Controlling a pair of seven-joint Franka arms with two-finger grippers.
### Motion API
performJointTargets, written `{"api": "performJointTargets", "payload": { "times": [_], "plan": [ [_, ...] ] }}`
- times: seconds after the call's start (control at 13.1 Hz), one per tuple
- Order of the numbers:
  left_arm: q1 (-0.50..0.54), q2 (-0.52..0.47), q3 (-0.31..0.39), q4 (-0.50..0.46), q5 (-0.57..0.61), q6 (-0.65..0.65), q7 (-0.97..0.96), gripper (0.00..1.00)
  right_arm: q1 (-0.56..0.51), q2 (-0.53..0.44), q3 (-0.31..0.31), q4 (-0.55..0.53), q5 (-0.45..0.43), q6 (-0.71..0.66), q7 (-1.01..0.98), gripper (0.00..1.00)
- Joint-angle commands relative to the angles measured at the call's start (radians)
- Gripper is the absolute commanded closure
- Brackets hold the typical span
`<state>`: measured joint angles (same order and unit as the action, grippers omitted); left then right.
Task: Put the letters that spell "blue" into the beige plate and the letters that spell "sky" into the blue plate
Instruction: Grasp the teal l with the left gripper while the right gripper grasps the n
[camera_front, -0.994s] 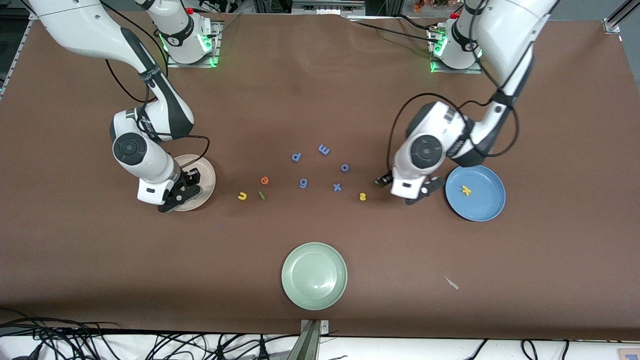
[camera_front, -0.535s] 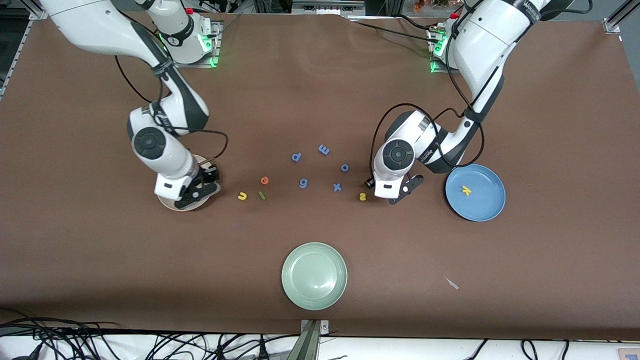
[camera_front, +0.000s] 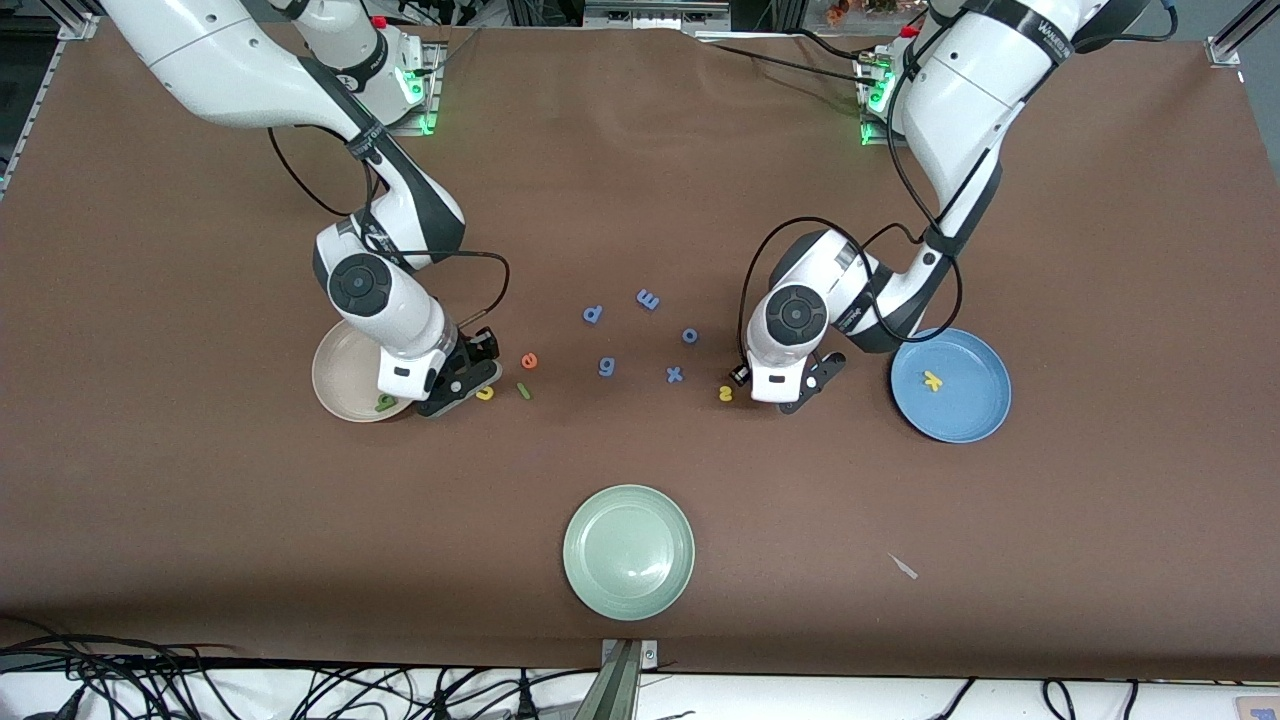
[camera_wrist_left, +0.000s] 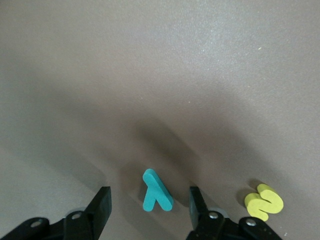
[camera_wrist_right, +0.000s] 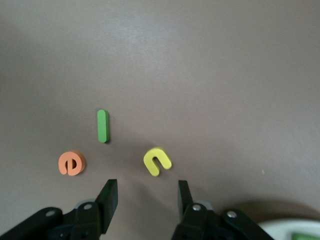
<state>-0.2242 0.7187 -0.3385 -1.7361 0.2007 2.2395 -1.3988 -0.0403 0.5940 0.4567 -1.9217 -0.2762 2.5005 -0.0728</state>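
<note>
The teal y (camera_wrist_left: 157, 191) lies flat on the table between the fingers of my left gripper (camera_wrist_left: 149, 196), which is open with a gap on each side. The yellow s (camera_front: 726, 393) (camera_wrist_left: 264, 201) lies just beside it. In the front view the left gripper (camera_front: 775, 388) covers the y. The yellow k (camera_front: 932, 380) lies in the blue plate (camera_front: 975, 420). My right gripper (camera_wrist_right: 146, 187) (camera_front: 455, 385) is open and empty just short of the yellow u (camera_wrist_right: 157, 161) (camera_front: 485, 393). Past the u are the green l (camera_wrist_right: 102, 125) (camera_front: 522, 390) and the orange e (camera_wrist_right: 72, 163) (camera_front: 529, 360). The dark green b (camera_front: 385, 402) lies in the beige plate (camera_front: 335, 370).
Blue-purple letters p (camera_front: 592, 314), m (camera_front: 648, 299), o (camera_front: 690, 335), g (camera_front: 606, 367) and x (camera_front: 675, 375) lie in the middle of the table between the two grippers. A pale green plate (camera_front: 628, 595) stands nearer the front camera. A small scrap (camera_front: 905, 567) lies toward the left arm's end.
The right gripper has moved off the beige plate toward the u, uncovering the b in the plate. The left gripper has moved from beside the blue plate to next to the s.
</note>
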Motion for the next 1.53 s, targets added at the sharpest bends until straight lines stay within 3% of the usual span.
{"api": "performJointTargets", "payload": {
  "times": [0.0,0.15,0.31,0.61,0.84,1.15,1.3,1.45],
  "plan": [
    [-0.01,0.018,0.003,0.02,0.025,-0.001,-0.04,0.45,-0.01,0.046,0.011,0.02,-0.008,0.041,-0.07,0.43],
    [-0.007,0.018,0.001,0.02,0.023,-0.003,-0.043,0.77,-0.009,0.073,0.01,0.02,-0.032,0.093,-0.099,0.43],
    [-0.006,0.024,0.003,0.017,0.028,-0.003,-0.043,0.91,-0.01,0.092,0.003,0.02,-0.046,0.126,-0.133,0.43],
    [0.0,0.015,0.003,0.021,0.029,-0.012,-0.042,0.96,-0.01,0.095,-0.001,0.012,-0.049,0.147,-0.136,0.47],
    [0.017,-0.057,0.003,0.03,0.038,-0.078,-0.028,0.99,-0.01,0.099,-0.015,0.01,-0.049,0.158,-0.165,0.65],
    [0.129,-0.139,0.004,0.032,0.04,-0.22,0.296,0.99,-0.01,0.095,-0.021,0.012,-0.04,0.156,-0.179,0.88],
    [0.221,-0.154,0.003,0.026,0.04,-0.239,0.467,0.98,-0.01,0.063,-0.027,0.013,-0.037,0.131,-0.183,0.87],
    [0.294,-0.156,0.004,0.021,0.04,-0.245,0.62,0.98,-0.012,0.002,-0.027,0.015,-0.032,0.019,-0.191,0.87]
  ]
}}
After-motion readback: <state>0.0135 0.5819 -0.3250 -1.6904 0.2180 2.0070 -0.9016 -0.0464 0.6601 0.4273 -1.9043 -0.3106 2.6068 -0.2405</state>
